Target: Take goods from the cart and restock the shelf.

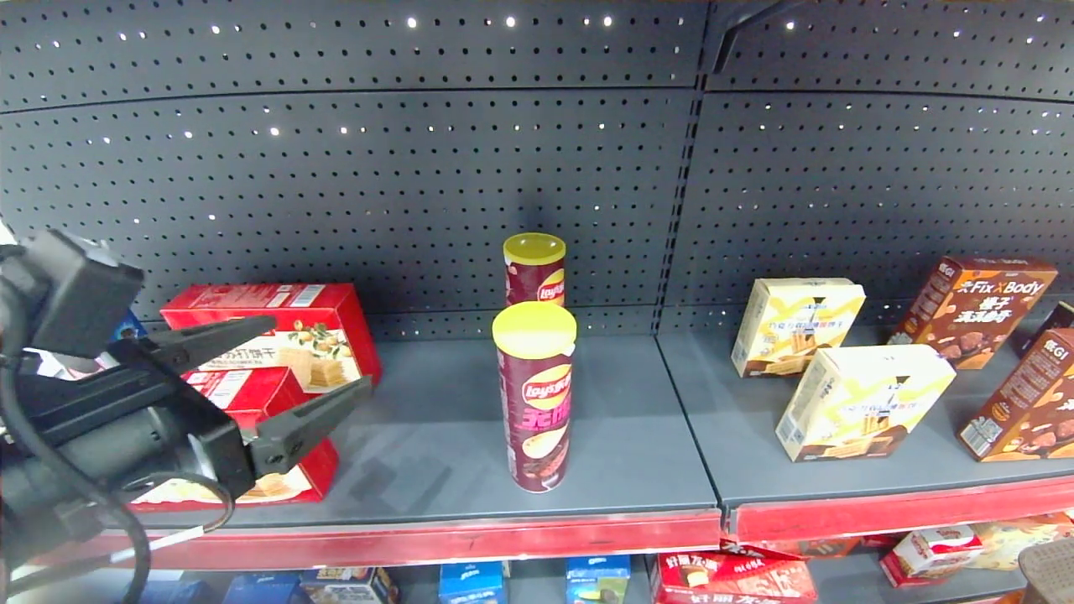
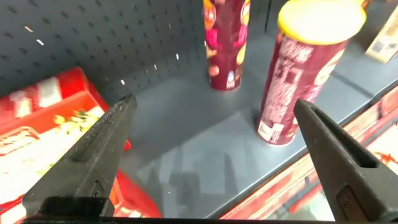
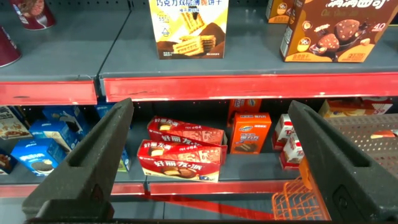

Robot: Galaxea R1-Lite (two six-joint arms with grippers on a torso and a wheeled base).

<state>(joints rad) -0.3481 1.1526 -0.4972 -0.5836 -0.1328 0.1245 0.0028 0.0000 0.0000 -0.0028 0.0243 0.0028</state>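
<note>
Two maroon chip cans with yellow lids stand upright on the grey shelf (image 1: 436, 445), one at the front (image 1: 534, 394) and one behind it by the back panel (image 1: 534, 268). My left gripper (image 1: 319, 356) hovers open and empty over the shelf, left of the front can and in front of the red biscuit boxes (image 1: 277, 327). The left wrist view has the open left gripper (image 2: 214, 104) facing the front can (image 2: 298, 81) and the back can (image 2: 225, 43). My right gripper (image 3: 211, 106) is open and empty, held low before the shelf's red front edge (image 3: 249, 86).
Yellow boxes (image 1: 864, 403) and brown boxes (image 1: 973, 306) fill the shelf's right section. Bare shelf lies between the red boxes and the cans. Below, the lower shelf holds red boxes (image 3: 183, 152) and blue packs (image 3: 50, 134). An orange wire basket (image 3: 305, 199) sits near the right gripper.
</note>
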